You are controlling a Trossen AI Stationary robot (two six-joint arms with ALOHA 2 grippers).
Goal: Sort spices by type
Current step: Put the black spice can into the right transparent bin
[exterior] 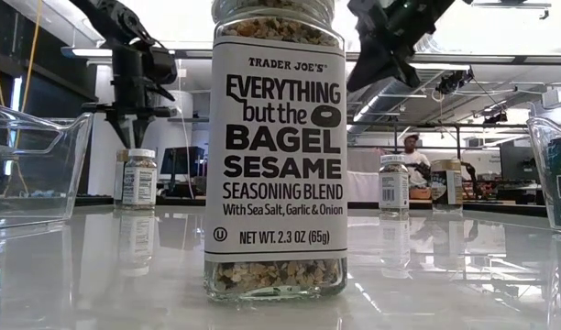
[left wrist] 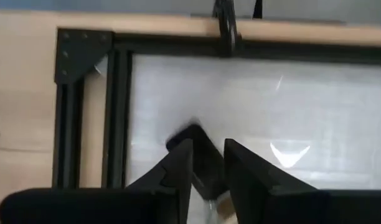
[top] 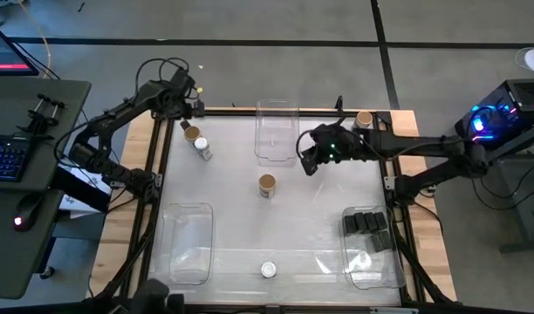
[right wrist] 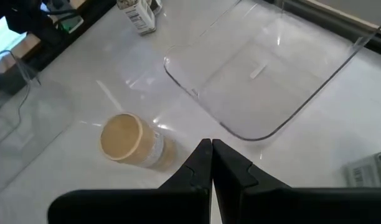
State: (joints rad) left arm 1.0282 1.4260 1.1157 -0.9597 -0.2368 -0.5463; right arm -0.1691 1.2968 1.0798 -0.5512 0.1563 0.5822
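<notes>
My right gripper [top: 307,162], pressed together and empty, hangs beside the clear bin [top: 277,131], above the tan-lidded jar [top: 267,185]. My left gripper [top: 194,108], slightly spread, holds nothing near two jars [top: 197,142].

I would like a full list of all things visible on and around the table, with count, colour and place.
Tan-lid jars: three; one at table centre, one at far left beside a white-lid jar, one at the far right corner.
White-lid jars: three; one at the near edge, one at far left, one at far right.
Black boxes: several, exact count unclear, inside the near-right bin.
Clear bins: three; far centre, near left, near right.
Keyboard: one, blue-lit, on the desk at left.
Person: one, in the room behind.
Left gripper: far left corner, slightly open, holding nothing visible.
Right gripper: above table centre, shut, empty.
</notes>
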